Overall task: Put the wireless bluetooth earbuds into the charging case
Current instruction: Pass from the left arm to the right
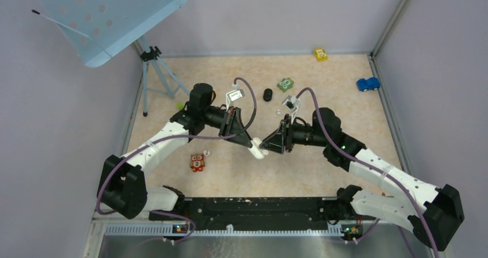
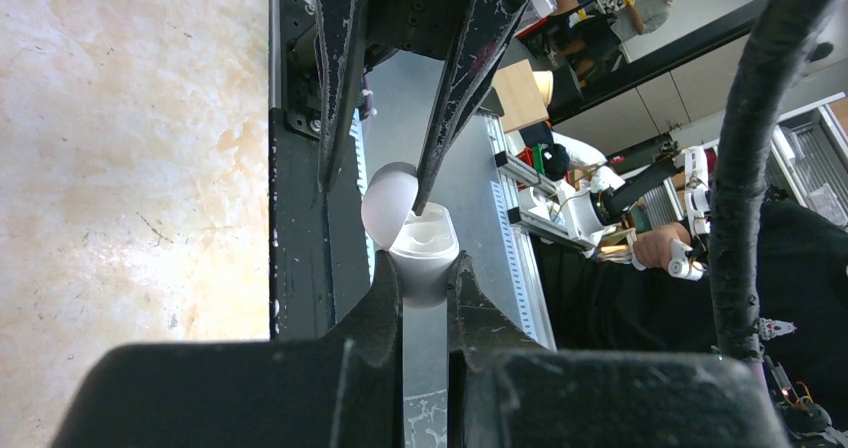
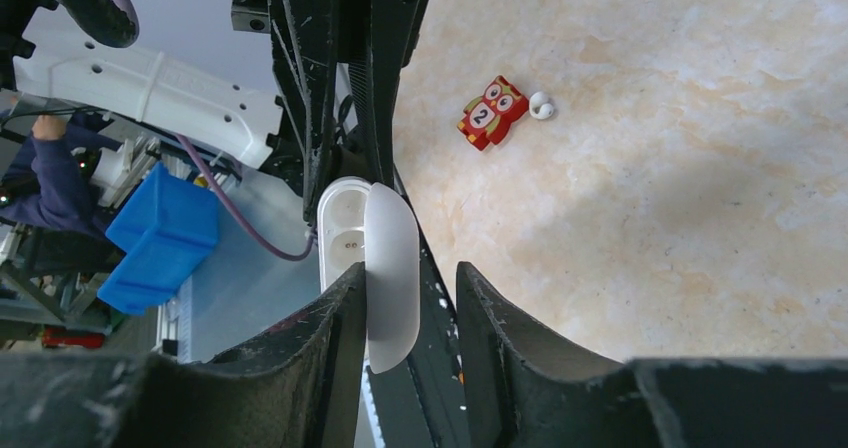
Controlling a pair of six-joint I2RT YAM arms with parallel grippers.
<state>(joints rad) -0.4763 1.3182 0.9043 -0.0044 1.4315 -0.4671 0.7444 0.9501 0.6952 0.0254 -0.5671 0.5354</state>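
Above the middle of the tabletop [image 1: 368, 120], the two arms meet tip to tip. The left hand [image 2: 425, 268] is clenched on the white charging case [image 3: 340, 223], pinching its lower body between both fingers, with the lid [image 3: 392, 258] swung open. The right hand [image 3: 410, 278] faces it with its jaws partly apart and the lid between them. The lid rests against one finger while a gap shows on the other side, so this hand grasps nothing. One white earbud [image 3: 540, 106] lies on the tabletop just beside a red owl toy [image 3: 490, 113], well apart from the case and on the left arm's side. Whether any bud sits inside the case cannot be told.
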